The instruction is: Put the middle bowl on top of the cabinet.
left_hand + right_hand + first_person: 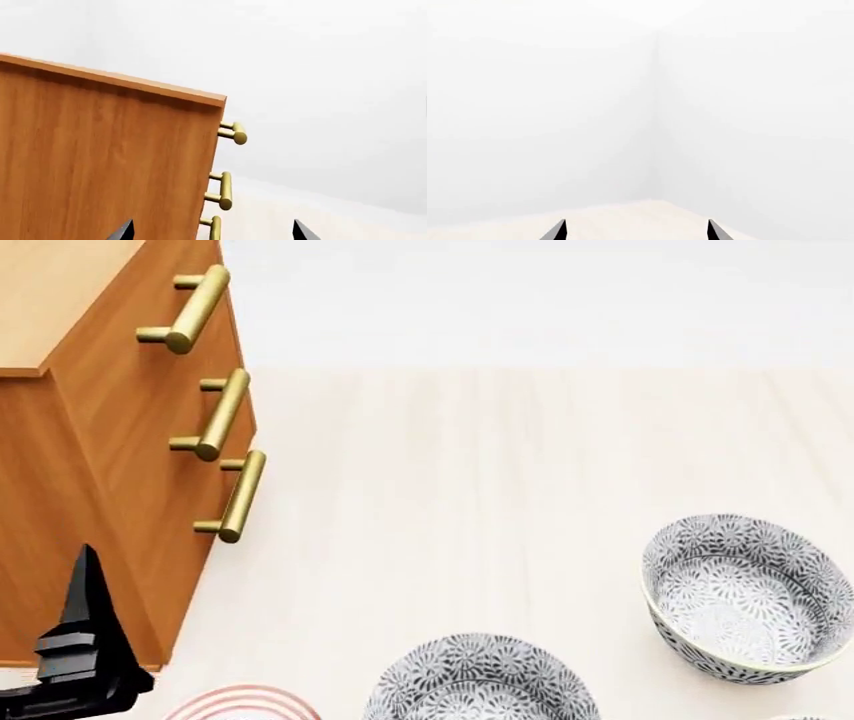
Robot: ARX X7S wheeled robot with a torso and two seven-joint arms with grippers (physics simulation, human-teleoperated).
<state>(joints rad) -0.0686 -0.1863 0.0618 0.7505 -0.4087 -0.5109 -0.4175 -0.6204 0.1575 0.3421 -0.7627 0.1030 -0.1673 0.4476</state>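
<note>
both grippers, left gripper and right gripper, spread wide and empty beside the cabinet; reaching the middle bowl likely comes next.

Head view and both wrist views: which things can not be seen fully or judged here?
- Bowl at the bottom edge, head view: its near part is cut off by the frame.
- Pink-ringed item, head view: only an arc shows at the bottom edge.
- Which bowl is the middle one: cannot tell.
- Right gripper: absent from head view; its wrist view shows only two fingertips, apart.
- Cabinet: cut off at the left edge.
</note>
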